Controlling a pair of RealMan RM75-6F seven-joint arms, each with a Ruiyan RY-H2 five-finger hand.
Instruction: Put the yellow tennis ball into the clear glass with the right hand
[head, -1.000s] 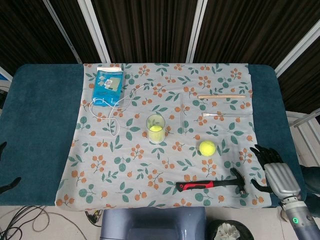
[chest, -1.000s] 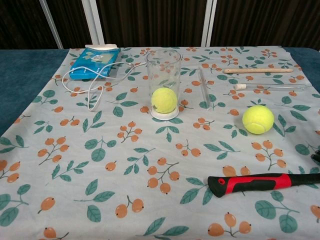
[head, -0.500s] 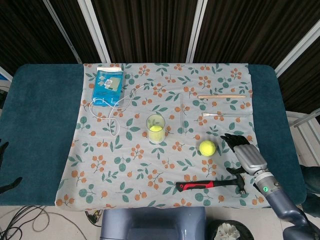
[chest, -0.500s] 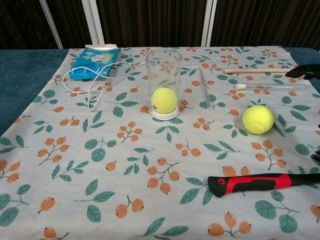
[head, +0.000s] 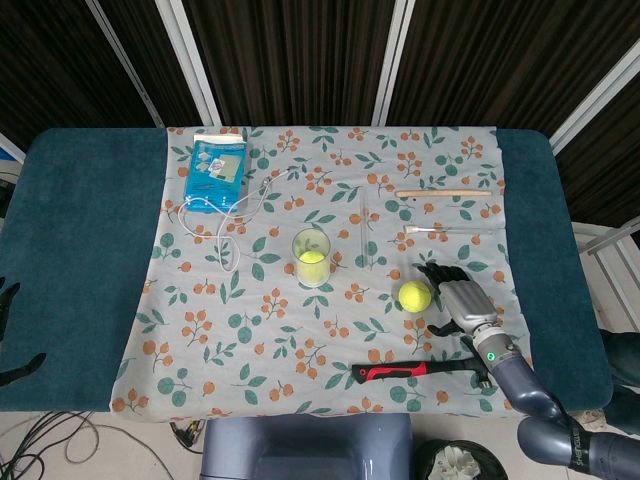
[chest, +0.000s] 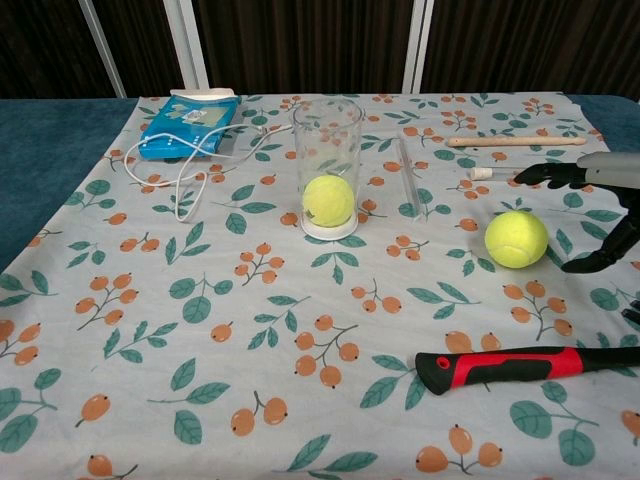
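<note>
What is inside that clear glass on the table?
The clear glass already holds one yellow tennis ball at its bottom. Nothing else shows inside; whatever lies under that ball is hidden.

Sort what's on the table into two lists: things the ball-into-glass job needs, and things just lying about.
Needed for the job:
loose tennis ball
clear glass, one ball already inside
right hand, open beside the loose ball

Just lying about:
hammer
blue packet
white cable
wooden stick
clear tube with a stopper

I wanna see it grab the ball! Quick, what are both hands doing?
Right hand: open beside the loose tennis ball, holding nothing.
Left hand: open and still, holding nothing.
</note>
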